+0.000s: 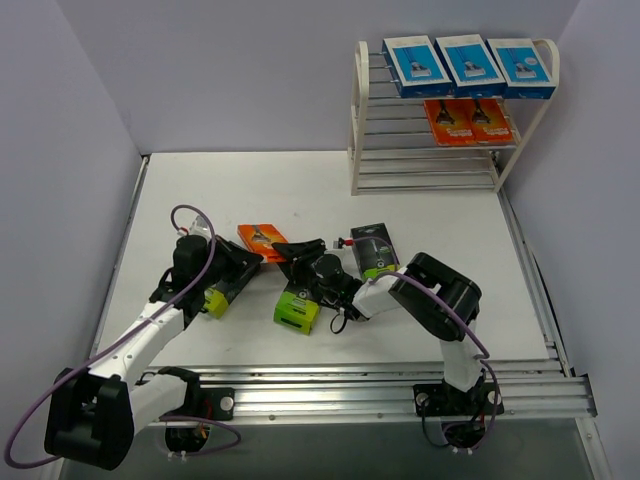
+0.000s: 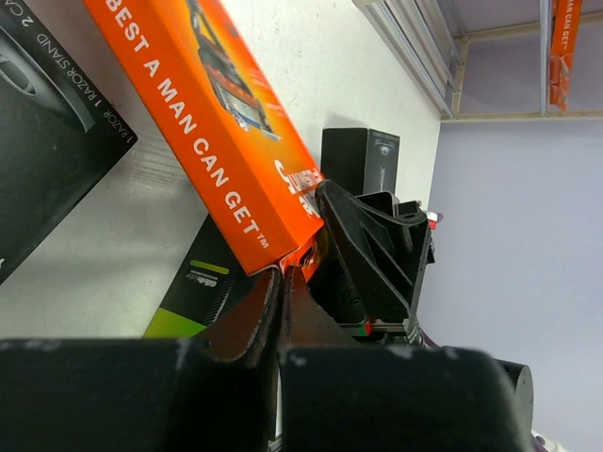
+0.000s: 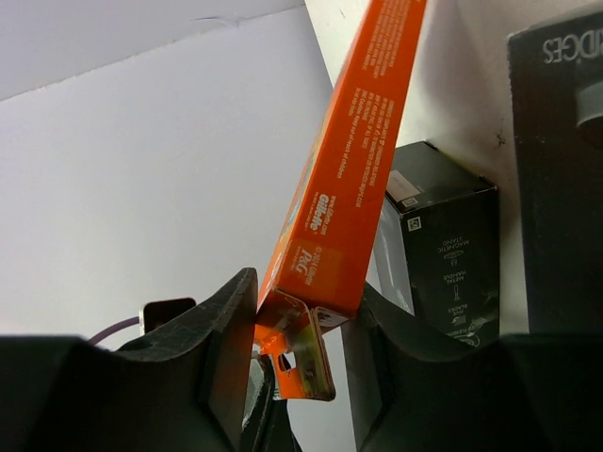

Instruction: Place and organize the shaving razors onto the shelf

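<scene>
The left gripper (image 1: 250,260) is closed tight; in its wrist view (image 2: 283,282) the fingers (image 2: 259,320) press together on the thin hang tab at one end of an orange pack (image 2: 207,122); so it has hold of that pack by the tab alone.

The right gripper (image 1: 292,250) faces it from the other side; in its own wrist view (image 3: 303,287) the jaws stand part open and straddle the same end of the orange pack (image 3: 349,169), one finger (image 3: 226,330) at each long face; whether they press the card or only sit beside it I cannot tell.

From above the orange pack (image 1: 262,238) sits near the middle of the table (image 1: 300,190), between the two grippers; whether it is raised off the surface I cannot tell.

Three black packs lie around it; one (image 1: 374,250) just right of the right gripper; one (image 1: 297,305) below that gripper, lime end toward the near edge; one (image 1: 218,295) partly under the left arm, lime end showing.

The shelf (image 1: 357,110) stands at the far right corner of the table, well apart from the arms; three blue packs (image 1: 470,62) lie side by side on its top tier; two orange packs (image 1: 467,120) lie side by side on the tier below, toward the right.
</scene>
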`<act>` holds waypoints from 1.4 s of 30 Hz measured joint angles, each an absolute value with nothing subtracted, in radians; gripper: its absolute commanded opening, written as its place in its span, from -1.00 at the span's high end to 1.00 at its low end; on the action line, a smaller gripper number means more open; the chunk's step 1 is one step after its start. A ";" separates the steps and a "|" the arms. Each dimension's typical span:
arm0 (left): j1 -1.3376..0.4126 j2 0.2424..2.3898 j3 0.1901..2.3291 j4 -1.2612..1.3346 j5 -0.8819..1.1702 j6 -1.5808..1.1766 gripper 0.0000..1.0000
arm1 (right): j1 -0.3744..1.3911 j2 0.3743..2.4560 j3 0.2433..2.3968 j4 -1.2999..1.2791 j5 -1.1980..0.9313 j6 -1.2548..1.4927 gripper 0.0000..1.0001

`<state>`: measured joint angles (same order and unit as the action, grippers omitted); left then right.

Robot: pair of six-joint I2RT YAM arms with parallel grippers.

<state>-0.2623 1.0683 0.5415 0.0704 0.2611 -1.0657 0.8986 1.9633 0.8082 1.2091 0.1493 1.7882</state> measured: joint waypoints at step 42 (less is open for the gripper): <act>0.032 1.046 0.645 -0.002 0.539 -1.077 -0.88 | 0.821 1.829 0.785 1.206 -0.052 1.542 1.00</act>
